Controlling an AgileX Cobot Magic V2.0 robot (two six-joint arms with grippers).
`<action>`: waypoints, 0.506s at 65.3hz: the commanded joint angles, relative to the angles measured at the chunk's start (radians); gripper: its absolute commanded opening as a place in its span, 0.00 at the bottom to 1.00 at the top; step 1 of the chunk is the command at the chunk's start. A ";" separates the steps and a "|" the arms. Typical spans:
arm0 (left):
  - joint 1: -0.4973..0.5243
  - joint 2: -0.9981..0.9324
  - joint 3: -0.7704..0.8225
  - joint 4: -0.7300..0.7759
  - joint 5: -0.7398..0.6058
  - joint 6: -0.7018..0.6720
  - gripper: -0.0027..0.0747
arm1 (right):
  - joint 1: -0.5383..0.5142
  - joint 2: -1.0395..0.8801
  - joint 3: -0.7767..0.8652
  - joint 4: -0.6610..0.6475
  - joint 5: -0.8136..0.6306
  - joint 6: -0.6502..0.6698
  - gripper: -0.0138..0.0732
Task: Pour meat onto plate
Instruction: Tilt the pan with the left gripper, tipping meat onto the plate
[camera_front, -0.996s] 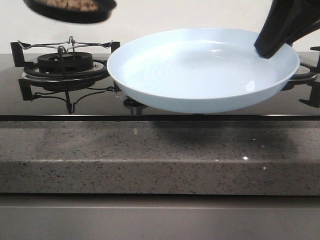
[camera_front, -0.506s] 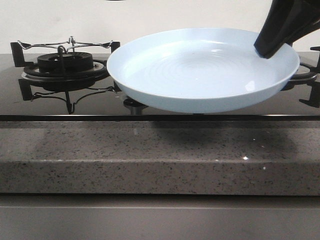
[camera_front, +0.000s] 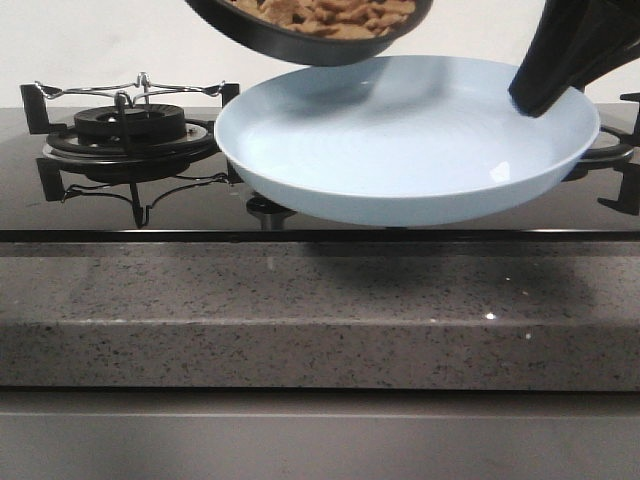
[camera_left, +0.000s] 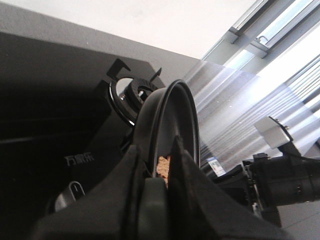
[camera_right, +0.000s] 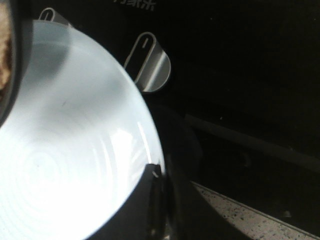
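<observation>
The pale blue plate (camera_front: 400, 150) hangs above the stove front, held by its right rim in my right gripper (camera_front: 545, 95), which is shut on it. In the right wrist view the plate (camera_right: 60, 165) fills much of the left half and a fingertip (camera_right: 152, 175) overlaps its rim. A black frying pan (camera_front: 300, 40) full of orange-brown meat (camera_front: 330, 15) hangs tilted over the plate's back left part. My left gripper (camera_left: 165, 165) is shut on the pan's rim (camera_left: 172, 107), with a bit of meat (camera_left: 163, 165) showing between the fingers.
A black gas burner with its grate (camera_front: 130, 125) stands at the left on the glass hob. A second burner grate (camera_front: 620, 150) shows at the right edge. Stove knobs (camera_right: 150, 62) lie under the plate. A speckled stone counter edge (camera_front: 320, 310) runs along the front.
The pan with the meat rose almost out of view from the upper left, then came back in farther right, over the plate. The plate and right gripper have not moved.
</observation>
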 joint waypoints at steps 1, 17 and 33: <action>-0.021 -0.032 -0.029 -0.087 -0.013 0.065 0.01 | 0.003 -0.033 -0.024 0.025 -0.035 -0.007 0.08; -0.065 -0.032 -0.047 -0.091 -0.013 0.218 0.01 | 0.003 -0.033 -0.024 0.025 -0.035 -0.007 0.08; -0.110 -0.032 -0.109 -0.087 -0.006 0.346 0.01 | 0.003 -0.033 -0.024 0.025 -0.036 -0.007 0.08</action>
